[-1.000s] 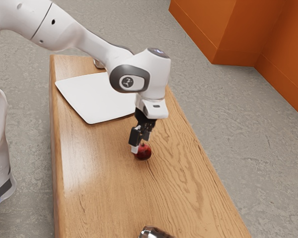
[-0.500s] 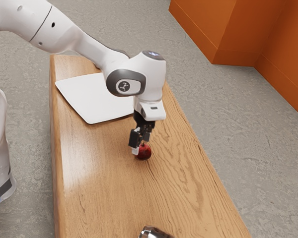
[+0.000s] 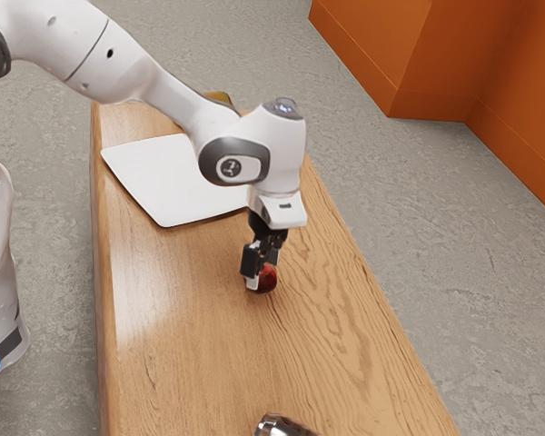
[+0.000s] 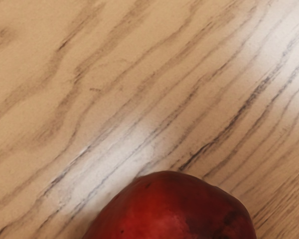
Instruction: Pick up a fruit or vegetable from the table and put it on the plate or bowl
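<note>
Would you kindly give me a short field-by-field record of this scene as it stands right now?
surface: wooden table
fruit: dark red fruit, lying on the table
gripper: gripper lowered right at the fruit
plate: flat white plate on the table, apart from the fruit, toward the exterior view's upper left
other: shiny metal object at the exterior view's bottom edge
task state: fruit not yet on the plate

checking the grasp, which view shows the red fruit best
The wrist view: the red fruit is close and large, skin and shape plain against the wooden table. The exterior view shows it small, partly hidden by the gripper.
</note>
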{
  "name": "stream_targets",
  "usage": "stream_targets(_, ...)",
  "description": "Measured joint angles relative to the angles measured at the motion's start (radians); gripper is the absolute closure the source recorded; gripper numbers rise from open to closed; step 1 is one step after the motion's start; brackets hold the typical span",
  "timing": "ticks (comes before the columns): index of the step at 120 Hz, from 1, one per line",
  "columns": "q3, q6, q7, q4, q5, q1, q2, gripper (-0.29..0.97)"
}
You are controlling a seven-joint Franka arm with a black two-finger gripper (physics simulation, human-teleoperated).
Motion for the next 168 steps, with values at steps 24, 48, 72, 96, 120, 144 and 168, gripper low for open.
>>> stream_targets(24, 0.000, 0.016, 0.001, 0.000, 0.000, 0.000, 0.028, 0.01)
stream_targets(48, 0.000, 0.026, 0.001, 0.000, 0.000, 0.000, 0.044, 0.04)
stream_targets(72, -0.002, 0.028, 0.001, 0.001, 0.001, 0.000, 0.044, 0.29)
stream_targets(96, -0.001, 0.019, -0.008, 0.009, 0.010, 0.000, 0.027, 0.33)
stream_targets(120, 0.029, -0.132, -0.052, 0.160, 0.100, 0.008, -0.068, 0.34)
stream_targets(144, 0.278, -0.344, -0.150, 0.285, 0.234, 0.012, -0.088, 0.34)
stream_targets(168, 0.515, -0.482, -0.258, 0.312, 0.336, 0.021, -0.084, 0.33)
